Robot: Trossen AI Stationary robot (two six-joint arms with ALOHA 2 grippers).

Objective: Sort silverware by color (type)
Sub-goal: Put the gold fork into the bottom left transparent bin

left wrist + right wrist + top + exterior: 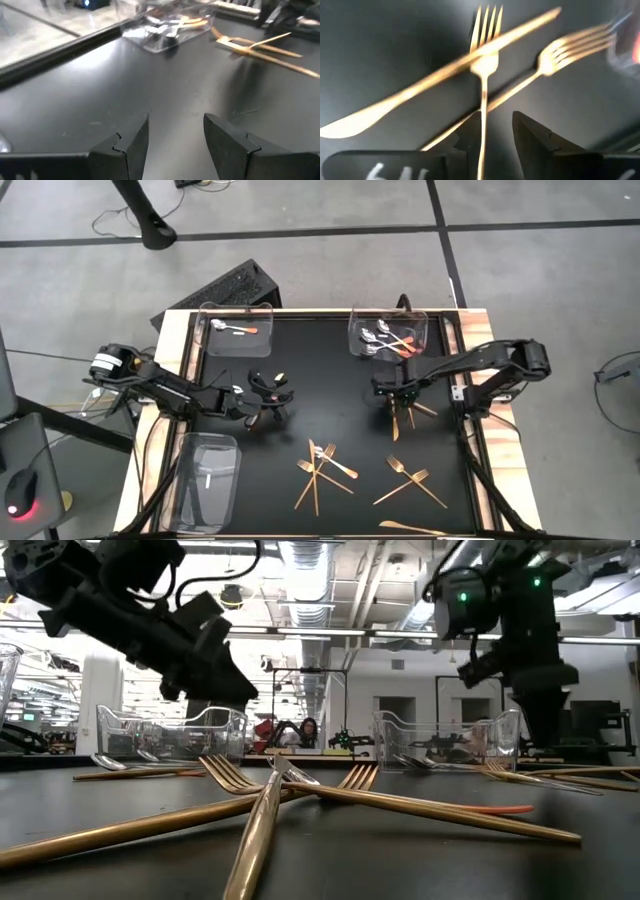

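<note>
The black worktop [330, 380] carries everything, and the clear tray of spoons [388, 333] stands at its far edge. A second tray [237, 319], along that edge toward the left arm, holds one orange-handled spoon [236, 329]; a third tray [205, 480] lies at the near corner on that same side.

The right pincer [397, 402] hangs just in front of the spoon tray, low over a small pile of gold pieces. In its wrist view a gold fork [484, 75] runs up between its fingers, which stand a little apart and not visibly clamped on the handle. So I judge the step is a grasp being made on that fork; next it calls for a firm closing, then a straight lift. A gold knife [440, 75] lies across the fork's neck and a second fork [555, 55] crosses close by, so either may be dragged along.

The left pincer [262, 402] waits over bare worktop, well aside of the spoon tray, fingers apart and empty.

More gold forks and knives [322, 470] lie crossed nearer the front edge, still unsorted.
</note>
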